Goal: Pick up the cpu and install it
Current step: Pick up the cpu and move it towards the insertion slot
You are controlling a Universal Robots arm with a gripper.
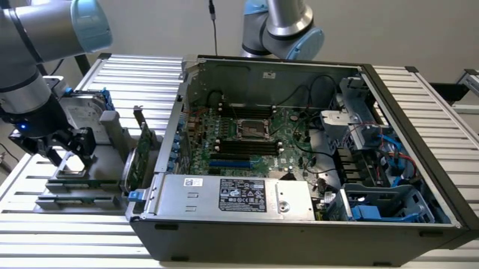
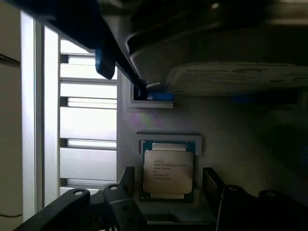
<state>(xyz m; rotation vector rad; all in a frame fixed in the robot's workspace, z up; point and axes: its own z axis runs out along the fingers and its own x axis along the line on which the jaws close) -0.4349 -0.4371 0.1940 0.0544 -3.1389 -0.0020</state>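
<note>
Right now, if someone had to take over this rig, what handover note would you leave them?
Gripper: open, low over the grey holder outside the case, on the exterior view's left. Its fingers stand on either side of the cpu, with a gap on each side.
The cpu lies flat in its recess in the holder, metal top up, not gripped.
Socket: on the motherboard inside the open case, apart from the arm.
Done: fingers placed around the cpu.
Left: the cpu is neither picked up nor installed.
</note>
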